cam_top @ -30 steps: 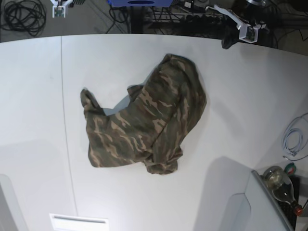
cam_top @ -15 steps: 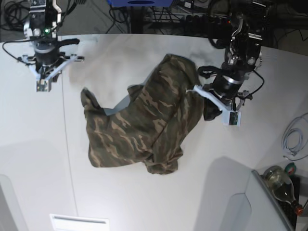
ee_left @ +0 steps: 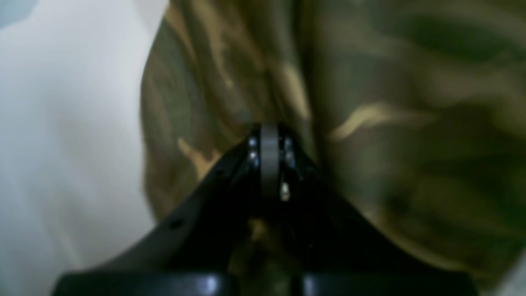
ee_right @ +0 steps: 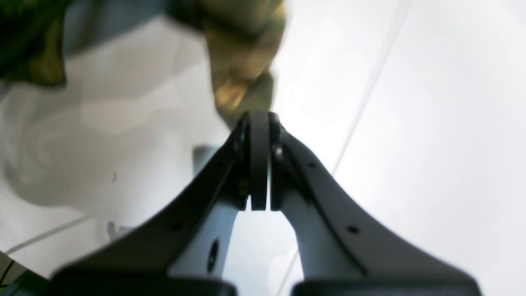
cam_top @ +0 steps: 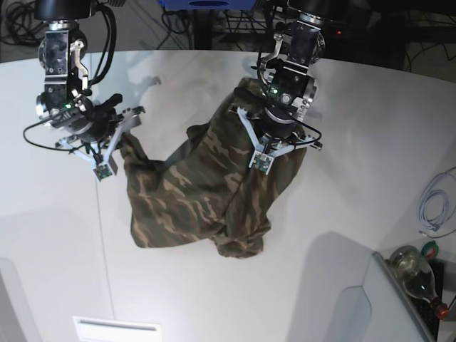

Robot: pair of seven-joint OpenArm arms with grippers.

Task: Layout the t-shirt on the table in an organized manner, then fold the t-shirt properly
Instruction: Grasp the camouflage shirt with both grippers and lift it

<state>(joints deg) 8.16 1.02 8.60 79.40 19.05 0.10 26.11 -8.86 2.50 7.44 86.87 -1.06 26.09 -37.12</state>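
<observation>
The right claw (cam_top: 100,162), on the base view's left, hangs with its jaws pressed together on nothing, a loose flap of the t-shirt (cam_top: 206,192) just beyond its tips and bare worktop (cam_top: 356,121) below it. Further right, the left claw (cam_top: 261,155) sits over the shirt's upper right bulk; its jaws look closed, but whether cloth is pinched between them I cannot tell. The shirt lies crumpled mid-worktop, so spreading it flat seems barely begun and every fold is left to do.

camouflage t-shirt (cam_top: 206,199) — crumpled, folded over itself — mid-way across the white table (cam_top: 342,242)
</observation>
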